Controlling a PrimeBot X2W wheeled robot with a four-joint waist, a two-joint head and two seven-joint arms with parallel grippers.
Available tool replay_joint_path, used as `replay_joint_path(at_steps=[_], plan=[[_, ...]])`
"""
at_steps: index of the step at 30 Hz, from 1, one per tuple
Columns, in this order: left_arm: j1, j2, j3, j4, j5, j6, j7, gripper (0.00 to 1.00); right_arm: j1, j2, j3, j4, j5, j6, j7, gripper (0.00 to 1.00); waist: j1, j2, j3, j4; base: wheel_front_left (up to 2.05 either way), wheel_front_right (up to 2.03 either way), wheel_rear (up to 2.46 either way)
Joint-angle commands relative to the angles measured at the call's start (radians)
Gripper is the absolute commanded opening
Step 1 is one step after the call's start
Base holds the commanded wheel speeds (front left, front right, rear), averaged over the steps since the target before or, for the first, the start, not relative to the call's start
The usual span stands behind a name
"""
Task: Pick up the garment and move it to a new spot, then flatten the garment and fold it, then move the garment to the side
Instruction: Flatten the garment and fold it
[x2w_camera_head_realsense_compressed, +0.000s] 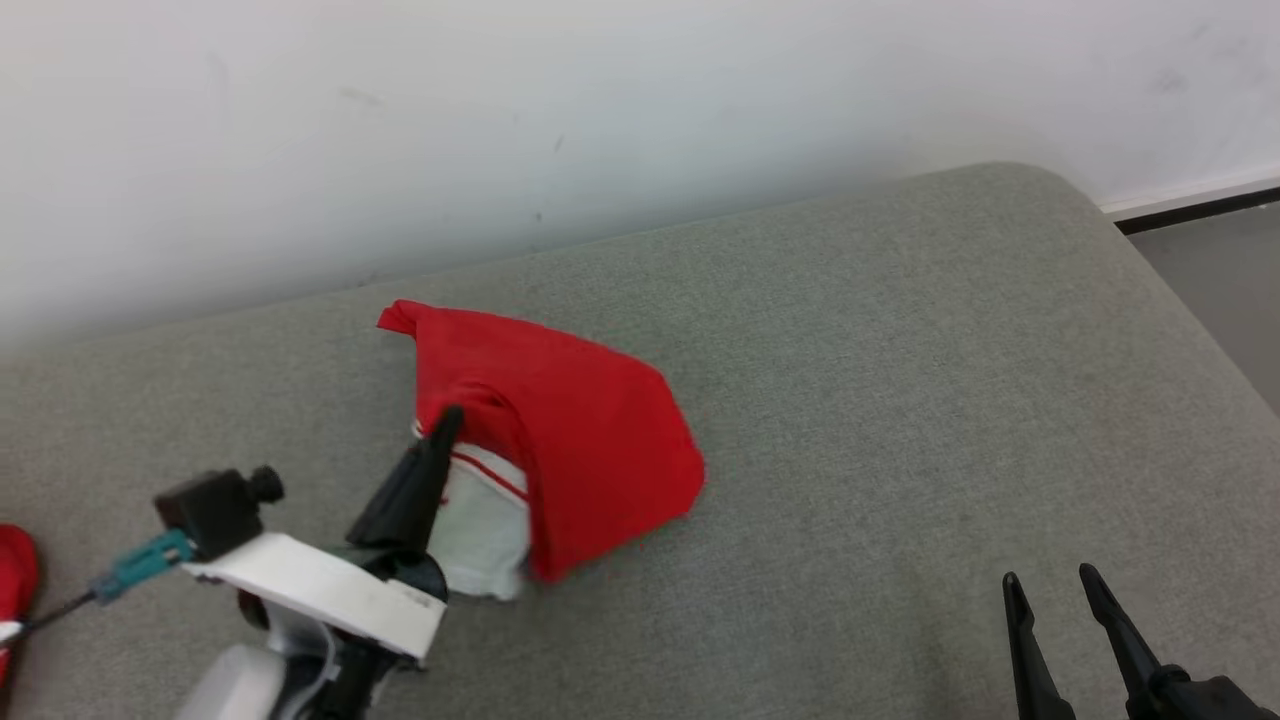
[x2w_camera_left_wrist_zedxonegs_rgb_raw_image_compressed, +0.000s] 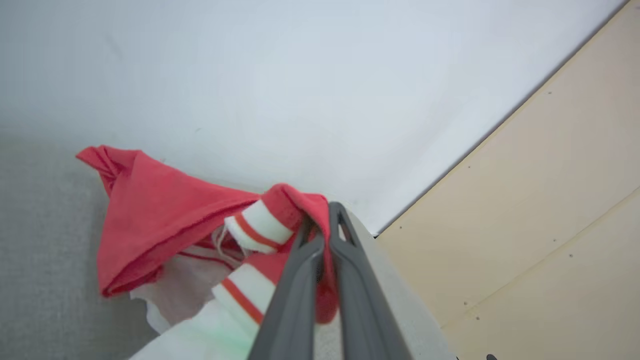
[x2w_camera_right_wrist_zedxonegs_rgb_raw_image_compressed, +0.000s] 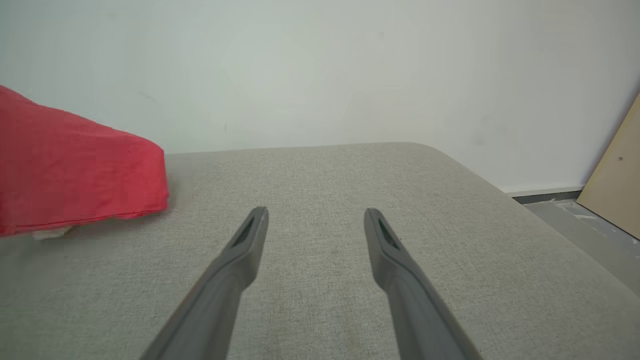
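Two long dark fingers of the left gripper (x2w_camera_head_realsense_compressed: 447, 420) were pressed together on a red fold of the garment (x2w_camera_head_realsense_compressed: 580, 430), pinching the cloth beside a white, red-striped ribbed band. That arm reached in from the lower left of the head view, its white wrist (x2w_camera_head_realsense_compressed: 320, 590) angled up and to the right and the fingers slanting toward the white wall (x2w_camera_head_realsense_compressed: 600, 100). The garment stood tented on the grey upholstered cushion (x2w_camera_head_realsense_compressed: 900, 350). Most of its red cloth lay beyond and to the right of the pinching tips, and a white portion lay just right of the fingers' base. The right gripper (x2w_camera_head_realsense_compressed: 1050, 578) hung well apart from it, low over the cushion, its fingers spread wide and pointing ahead toward the wall with only bare upholstery between them; the garment lay off to its left. A beige board (x2w_camera_right_wrist_zedxonegs_rgb_raw_image_compressed: 615, 190) stood against the wall to that gripper's right, past the cushion's rounded corner. Another red item (x2w_camera_head_realsense_compressed: 15, 580) sat at the frame's edge, left of the left arm.
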Motion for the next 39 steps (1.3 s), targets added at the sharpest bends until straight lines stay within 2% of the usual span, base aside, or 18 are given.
replay_joint_path(at_steps=[1,9,14,17,20,28,34,39], plan=[[-0.013,0.044,0.033,-0.075,-0.010,0.024,0.029,0.00,0.013,-0.003,-0.004,0.002,-0.004,-0.002,0.001,1.00,0.0000,0.0000,-0.010,0.016,0.00,0.00,0.00],[-0.117,0.229,0.137,-0.262,0.024,0.117,0.170,0.00,0.016,-0.008,0.010,0.007,-0.006,-0.002,0.001,1.00,0.0000,0.0000,-0.033,0.035,0.00,0.00,0.00],[-0.167,0.333,0.118,-0.301,0.015,0.120,0.326,0.00,0.013,-0.012,0.021,0.009,0.000,-0.002,0.001,1.00,0.0000,0.0000,-0.042,0.029,0.00,0.00,0.00],[-0.179,0.344,0.091,-0.310,0.015,0.115,0.369,0.00,0.013,-0.013,0.023,0.010,0.002,-0.002,0.001,1.00,0.0000,0.0000,-0.042,0.025,0.00,0.00,0.00],[-0.180,0.322,0.041,-0.320,0.008,0.111,0.409,0.00,0.011,-0.012,0.026,0.010,0.003,-0.002,0.001,1.00,0.0000,0.0000,-0.038,0.017,0.00,0.00,0.00],[-0.160,0.208,-0.086,-0.271,0.007,0.104,0.417,0.00,-0.006,-0.013,0.027,0.007,0.005,-0.002,0.001,1.00,0.0000,0.0000,-0.018,-0.010,0.00,0.00,0.00],[-0.207,0.115,-0.147,-0.164,0.021,0.078,0.384,0.00,-0.024,-0.010,0.039,0.007,0.007,-0.002,0.001,1.00,0.0000,0.0000,0.007,-0.033,0.00,0.00,0.00],[-0.250,0.041,-0.155,-0.030,0.044,0.082,0.317,0.00,-0.031,-0.004,0.045,0.009,0.015,-0.002,0.001,1.00,0.0000,0.0000,0.032,-0.059,0.00,0.00,0.00]])
